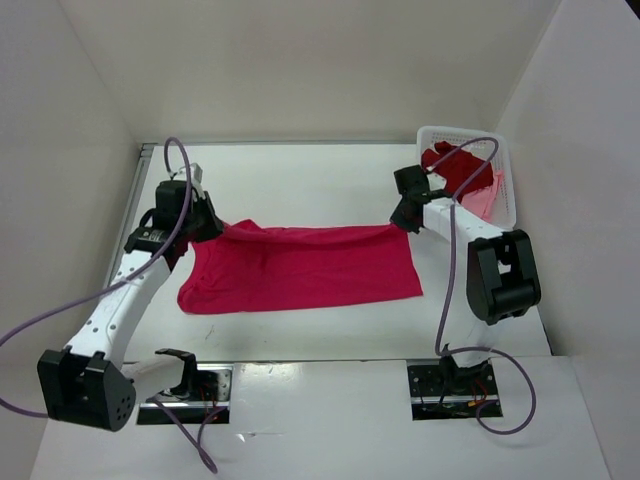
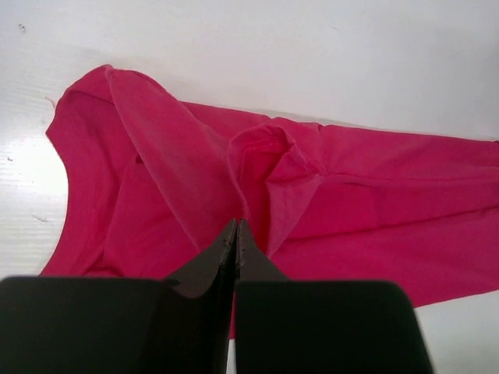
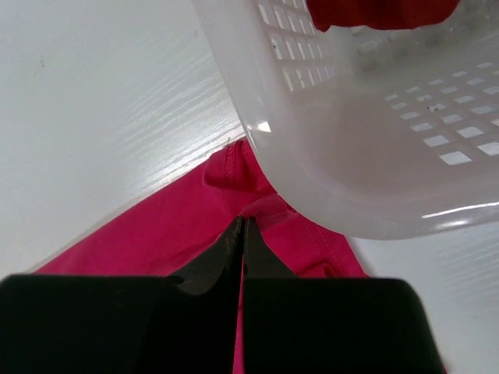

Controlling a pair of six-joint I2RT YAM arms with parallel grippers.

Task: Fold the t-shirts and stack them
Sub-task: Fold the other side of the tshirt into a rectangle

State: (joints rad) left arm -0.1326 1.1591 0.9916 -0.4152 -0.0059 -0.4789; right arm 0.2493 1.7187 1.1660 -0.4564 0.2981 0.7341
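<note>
Shirt: crimson-magenta t-shirt (image 1: 300, 270), spread mid-frame on bench (image 1: 300, 180).
Left claw (image 1: 215, 225): pinching its upper-left corner.
Right claw (image 1: 400, 218): pinching upper-right hem beside basket (image 1: 455, 131).
Risk: I fear thin pinches slipping, or basket snagging.

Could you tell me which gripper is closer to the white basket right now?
Right. The right gripper is just beside the basket, pinching the crimson shirt at one corner; the left gripper holds the shirt's opposite end, far from the basket.

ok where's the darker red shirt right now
Top view: the darker red shirt lies in the white basket at the far right, with the pink shirt, just beyond the magenta shirt.
</note>
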